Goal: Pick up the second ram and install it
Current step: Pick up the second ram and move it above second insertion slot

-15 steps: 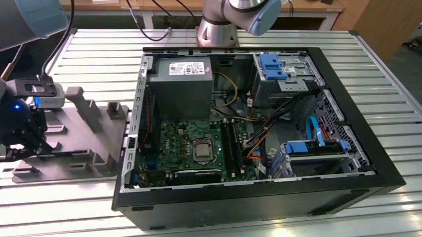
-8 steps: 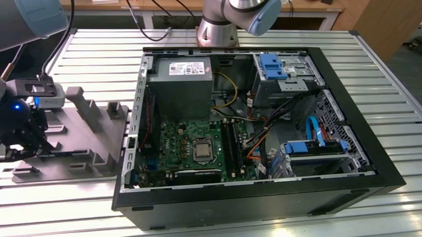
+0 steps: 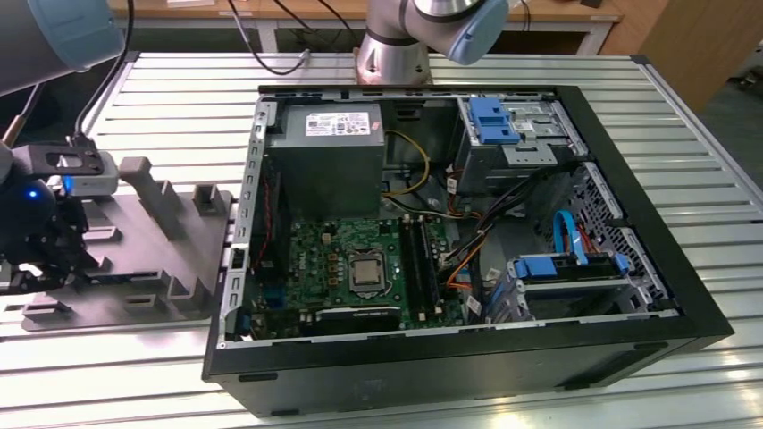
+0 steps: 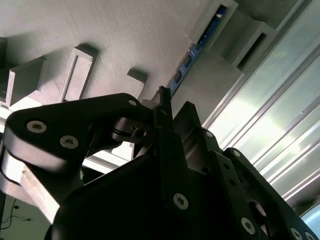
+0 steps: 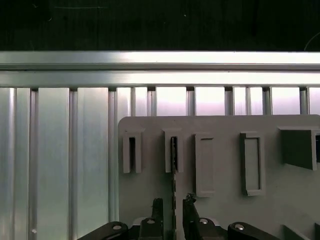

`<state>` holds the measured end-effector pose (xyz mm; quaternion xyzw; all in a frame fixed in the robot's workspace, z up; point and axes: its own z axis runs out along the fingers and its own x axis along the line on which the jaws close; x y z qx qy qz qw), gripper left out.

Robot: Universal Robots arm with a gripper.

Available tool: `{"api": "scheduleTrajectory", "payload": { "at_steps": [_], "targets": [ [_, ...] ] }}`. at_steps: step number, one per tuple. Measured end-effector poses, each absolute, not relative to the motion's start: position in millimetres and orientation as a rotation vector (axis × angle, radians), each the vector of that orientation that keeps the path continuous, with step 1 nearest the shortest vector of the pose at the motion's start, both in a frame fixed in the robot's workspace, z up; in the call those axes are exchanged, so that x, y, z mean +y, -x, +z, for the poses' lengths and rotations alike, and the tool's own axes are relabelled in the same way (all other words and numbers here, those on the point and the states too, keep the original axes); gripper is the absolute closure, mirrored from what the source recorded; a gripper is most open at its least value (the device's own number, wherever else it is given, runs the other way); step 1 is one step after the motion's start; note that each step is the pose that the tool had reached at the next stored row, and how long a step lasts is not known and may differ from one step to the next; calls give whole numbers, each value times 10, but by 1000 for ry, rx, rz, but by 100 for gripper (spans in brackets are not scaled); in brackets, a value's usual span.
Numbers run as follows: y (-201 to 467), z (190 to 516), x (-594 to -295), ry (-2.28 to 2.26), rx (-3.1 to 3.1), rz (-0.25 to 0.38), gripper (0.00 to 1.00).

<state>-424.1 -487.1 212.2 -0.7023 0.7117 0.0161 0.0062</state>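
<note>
In the exterior view, the gripper (image 3: 54, 255) hangs over the grey plastic tray (image 3: 143, 290) at the exterior view's left. The tray lies on the slatted aluminium table (image 3: 179, 89), just beside the open computer case (image 3: 477, 380). Inside the case the motherboard (image 3: 339, 255) lies flat below the grey power-supply box (image 3: 324, 134). The robot arm's base (image 3: 399, 40) stands behind the case.

In the second wrist view, the second ram (image 4: 192, 55) stands on edge in the tray (image 4: 100, 25), its far end seated in a slotted post. Its near end runs in between the black fingertips (image 4: 162, 100) of the gripper (image 4: 175, 102).

In the first wrist view, the second ram (image 5: 173, 167) is edge-on, a thin dark line rising from a slotted post (image 5: 173, 150) of the tray (image 5: 225, 210). The gripper (image 5: 173, 202) straddles it, the jaws set narrowly apart with a sliver of tray showing between each fingertip (image 5: 157, 207) and the stick, so no grip is made yet.
</note>
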Motion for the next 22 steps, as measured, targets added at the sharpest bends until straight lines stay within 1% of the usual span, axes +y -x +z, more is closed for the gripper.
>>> {"api": "scheduleTrajectory", "payload": {
  "at_steps": [9,22],
  "targets": [
    [4240,2019,-4870,2249,2176,51,70],
    [4241,1973,-4831,2249,2176,51,70]
  ]
}}
